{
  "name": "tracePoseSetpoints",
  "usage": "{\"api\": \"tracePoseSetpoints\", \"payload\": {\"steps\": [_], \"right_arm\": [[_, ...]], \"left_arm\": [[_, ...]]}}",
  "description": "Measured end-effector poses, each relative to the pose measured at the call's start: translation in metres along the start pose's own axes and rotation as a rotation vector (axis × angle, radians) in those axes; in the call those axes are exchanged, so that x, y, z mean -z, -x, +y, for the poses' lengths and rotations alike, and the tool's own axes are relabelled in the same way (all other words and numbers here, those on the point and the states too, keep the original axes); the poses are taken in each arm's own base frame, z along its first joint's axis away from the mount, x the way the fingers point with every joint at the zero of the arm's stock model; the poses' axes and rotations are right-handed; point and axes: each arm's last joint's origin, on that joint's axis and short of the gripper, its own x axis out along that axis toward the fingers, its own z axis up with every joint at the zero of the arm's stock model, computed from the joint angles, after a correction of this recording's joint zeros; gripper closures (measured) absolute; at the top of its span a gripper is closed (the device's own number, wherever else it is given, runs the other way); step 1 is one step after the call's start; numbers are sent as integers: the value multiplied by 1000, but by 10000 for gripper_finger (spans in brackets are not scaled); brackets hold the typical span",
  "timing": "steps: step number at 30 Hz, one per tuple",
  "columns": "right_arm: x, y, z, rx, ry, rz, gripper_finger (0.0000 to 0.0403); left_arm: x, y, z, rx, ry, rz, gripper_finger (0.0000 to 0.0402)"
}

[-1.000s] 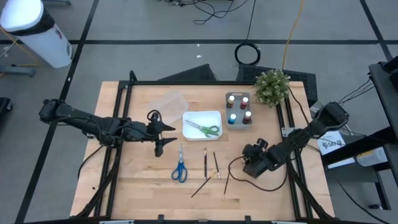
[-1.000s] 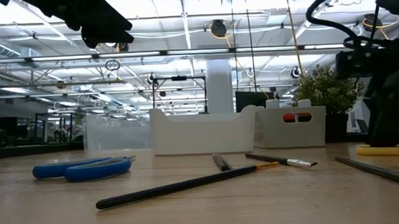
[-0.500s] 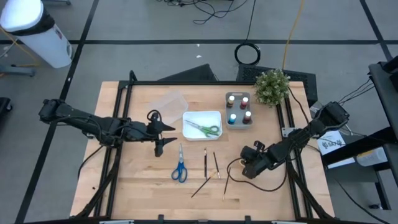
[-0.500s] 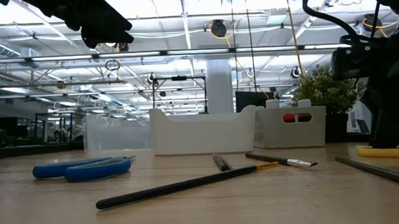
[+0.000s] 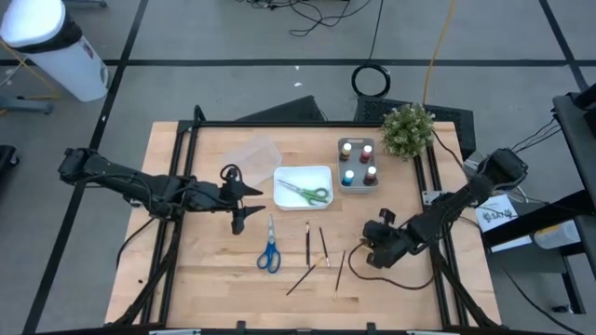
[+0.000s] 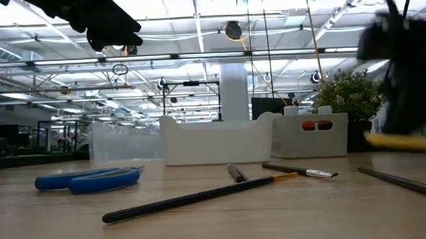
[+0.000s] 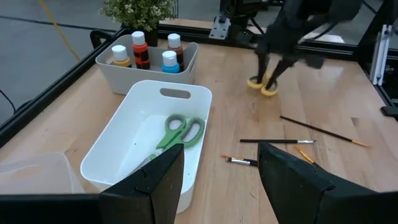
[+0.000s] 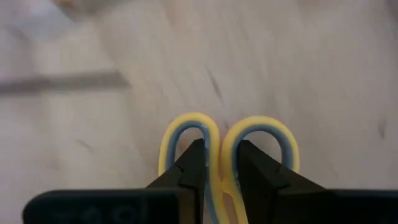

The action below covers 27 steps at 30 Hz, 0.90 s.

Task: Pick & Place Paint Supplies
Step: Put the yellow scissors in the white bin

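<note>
My right gripper (image 8: 221,167) is shut on the yellow-handled scissors (image 7: 262,86) at the table's right side (image 5: 374,249). In the low view the scissors show as a blurred yellow band (image 6: 405,141). My left gripper (image 7: 221,180) hovers open above the table's left half (image 5: 244,207) and touches nothing. The blue scissors (image 5: 269,249) lie flat on the wood. The green scissors (image 5: 307,194) lie in the white tray (image 5: 323,173). Several thin brushes (image 5: 308,242) lie near the middle. The paint pots (image 5: 358,164) stand in a grey caddy. My right gripper pinches the yellow scissors where the two handle loops meet (image 8: 221,149). One fingertip (image 8: 194,163) sits over each loop opening. The fingers come from above, pointing down. The blades are hidden under the gripper; in the low view the scissors hang just above the table.
A clear tray (image 5: 253,154) sits at the far left of the work area and a potted plant (image 5: 407,128) at the far right corner. A long brush (image 5: 339,272) lies just left of my right gripper. Bare wood lies toward the near edge.
My right gripper has moved up a little with the yellow scissors. In the low view they have come up off the table top and now show blurred. My left arm has kept still.
</note>
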Motion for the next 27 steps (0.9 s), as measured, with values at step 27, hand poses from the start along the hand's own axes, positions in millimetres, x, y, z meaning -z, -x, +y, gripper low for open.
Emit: {"api": "tracePoseSetpoints", "payload": {"steps": [27], "right_arm": [[-132, 46, -17, -448, -16, -829, 347]], "left_arm": [[-2, 0, 0, 5, 8, -23, 188]]}}
